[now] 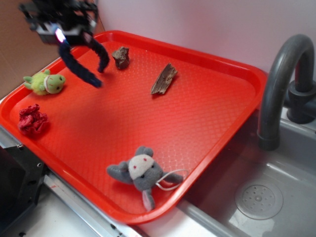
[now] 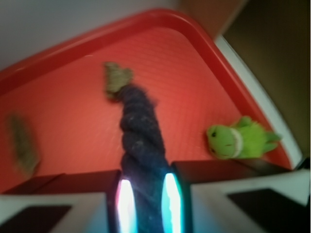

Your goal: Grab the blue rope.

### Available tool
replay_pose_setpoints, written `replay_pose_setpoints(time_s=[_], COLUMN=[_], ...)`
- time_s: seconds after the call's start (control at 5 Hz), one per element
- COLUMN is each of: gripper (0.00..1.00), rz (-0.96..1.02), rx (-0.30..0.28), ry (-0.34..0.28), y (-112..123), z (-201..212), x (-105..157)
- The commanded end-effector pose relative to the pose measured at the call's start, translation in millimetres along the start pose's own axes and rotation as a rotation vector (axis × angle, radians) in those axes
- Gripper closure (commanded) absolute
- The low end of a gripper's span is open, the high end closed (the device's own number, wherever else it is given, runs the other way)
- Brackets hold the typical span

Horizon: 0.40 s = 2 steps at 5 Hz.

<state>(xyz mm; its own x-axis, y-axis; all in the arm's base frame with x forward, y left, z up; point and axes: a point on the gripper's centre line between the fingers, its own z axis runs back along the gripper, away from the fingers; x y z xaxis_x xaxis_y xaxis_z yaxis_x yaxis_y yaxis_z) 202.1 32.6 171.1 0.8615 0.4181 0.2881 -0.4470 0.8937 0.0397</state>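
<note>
Red tray (image 1: 212,98) spans counter beside grey sink (image 1: 276,197) and faucet (image 1: 281,89) at right. Gripper (image 1: 64,34) hangs above tray's far-left corner, jaws clamped on blue rope (image 1: 81,66); both rope ends dangle clear of tray. Grey plush mouse (image 1: 140,173) near edge, green plush turtle (image 1: 45,83) and red scrunchie (image 1: 32,120) left, bark piece (image 1: 164,79) and small brown chunk (image 1: 121,57) far side. Step: grab looks done, rope lifted. Next: hold grip steady, avoid swing.
</note>
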Motion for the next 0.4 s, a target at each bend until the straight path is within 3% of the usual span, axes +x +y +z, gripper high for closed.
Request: replay_pose_setpoints(time_s=[0.0, 0.2], gripper=[1.0, 1.0], rz=[-0.306, -0.283], rx=[-0.281, -0.309], ry=[-0.088, 0.082], y=[0.3, 0.6], z=[118.2, 104.1], x=[3.2, 19.3])
